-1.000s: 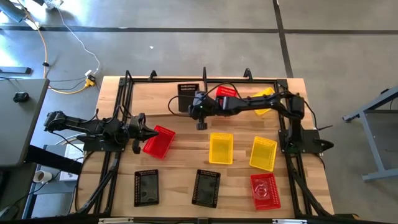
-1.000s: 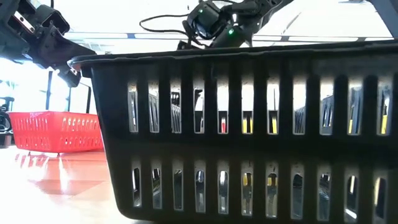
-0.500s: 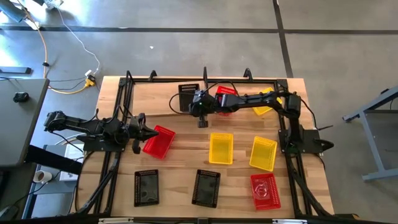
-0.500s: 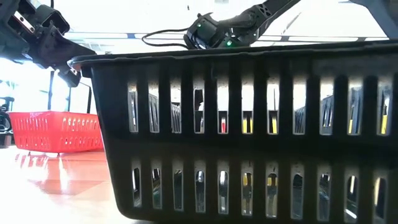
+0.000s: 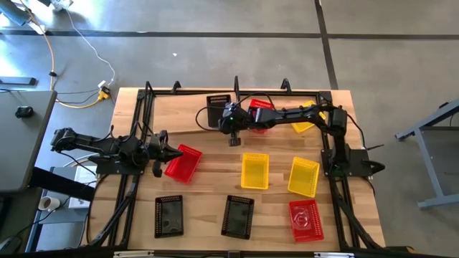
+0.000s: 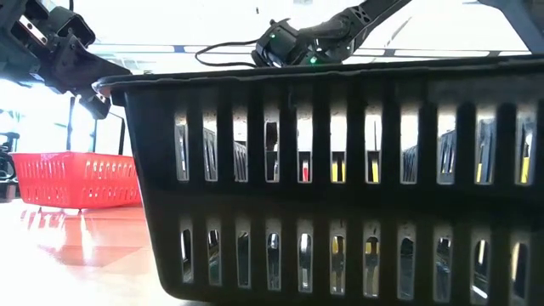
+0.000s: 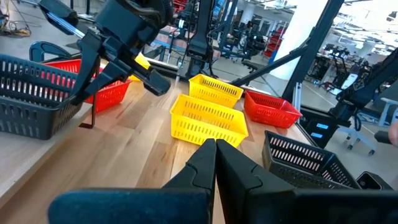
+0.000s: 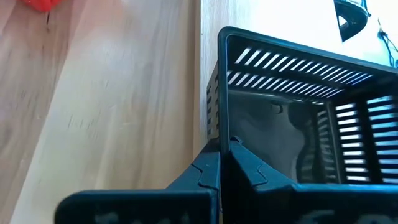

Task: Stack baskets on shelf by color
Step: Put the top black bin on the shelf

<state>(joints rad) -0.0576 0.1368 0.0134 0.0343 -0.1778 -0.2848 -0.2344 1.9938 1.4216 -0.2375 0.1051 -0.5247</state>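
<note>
A black basket (image 5: 217, 109) sits on the shelf (image 5: 193, 92) at the table's far side, left of a red basket (image 5: 259, 111) and a yellow basket (image 5: 305, 116). My right gripper (image 5: 228, 125) reaches across from the right and is shut at the black basket's near right corner. My left gripper (image 5: 171, 152) is shut and empty, held above the left edge of a red basket (image 5: 183, 163) that lies on the table. In the left wrist view its fingers (image 7: 216, 146) hold nothing. My right gripper is shut on the rim of one side wall (image 8: 214, 134) of the black basket, close to a corner. The wall runs in line with the thin gap between the two fingers. The basket stands upright with its bottom on the shelf board.
Two yellow baskets (image 5: 254, 170) (image 5: 303, 177) lie mid-table. A red basket (image 5: 305, 218) and two black ones (image 5: 168, 215) (image 5: 237, 215) lie near the front edge. One black basket (image 6: 340, 187) fills most of the low view. Black frame tubes run along both table sides.
My right gripper has gone a little toward the table's far right, and its forearm now lies flatter; it has kept still for the last half second.
</note>
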